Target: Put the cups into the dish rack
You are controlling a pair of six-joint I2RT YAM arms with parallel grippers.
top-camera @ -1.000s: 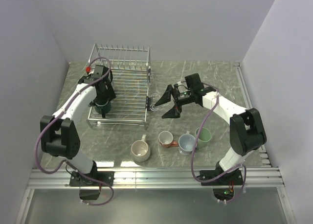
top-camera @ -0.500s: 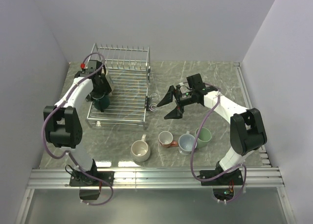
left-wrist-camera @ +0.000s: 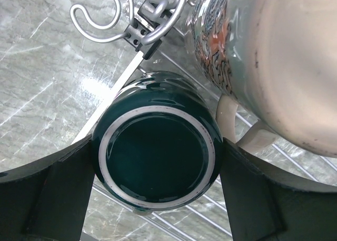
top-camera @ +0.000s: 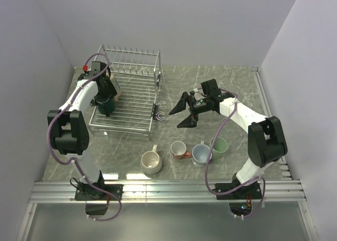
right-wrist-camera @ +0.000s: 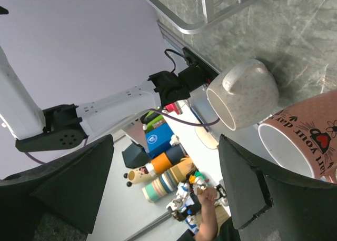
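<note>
Honestly, looks like the placing step: left gripper pinches the dark green mug, upside down, at the dish rack's left edge beside the tall tan mug, so next it'd need to let go gently; right gripper hangs spread wide, empty.

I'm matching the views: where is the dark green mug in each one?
Top external: dark green mug at the rack's left side.
Left wrist: centre, base toward the camera.
Right wrist: not in it.
Shared landmark: the rack's hooks, top and left wrist.
</note>
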